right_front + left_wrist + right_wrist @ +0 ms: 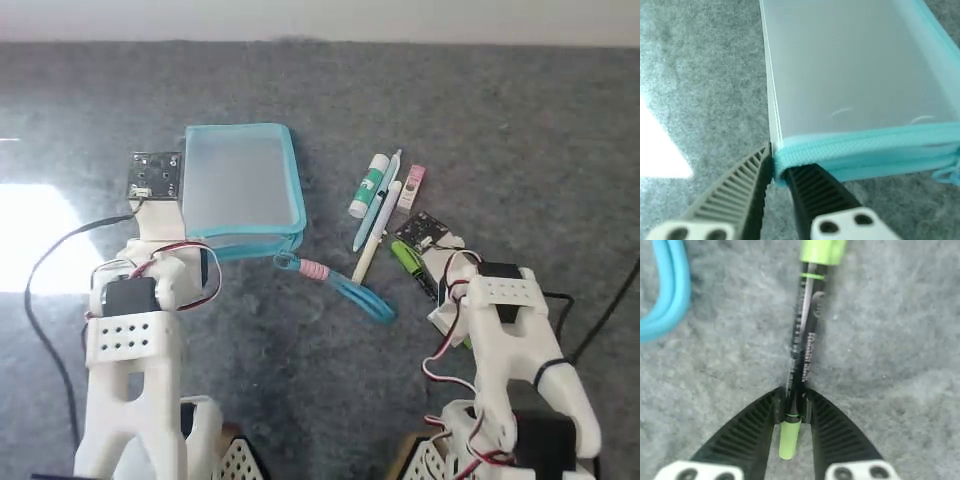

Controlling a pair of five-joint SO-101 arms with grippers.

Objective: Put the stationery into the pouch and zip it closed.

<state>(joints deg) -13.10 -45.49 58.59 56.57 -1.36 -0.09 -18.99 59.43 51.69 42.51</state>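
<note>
Our right gripper [792, 402] pinches the green-capped pen [802, 350] lying on the table [500, 120], and our left gripper [777, 167] clamps the pouch [850, 75] corner at ten o'clock. We judge loading is just starting: lift, then carry toward nine o'clock over the blue strap [350, 288]; glue stick [367, 186] and other pens [378, 205] wait at twelve.

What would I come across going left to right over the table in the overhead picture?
Pouch → glue stick → pink eraser → right arm. The blue pen and green marker overlap these, so I leave them out.
</note>
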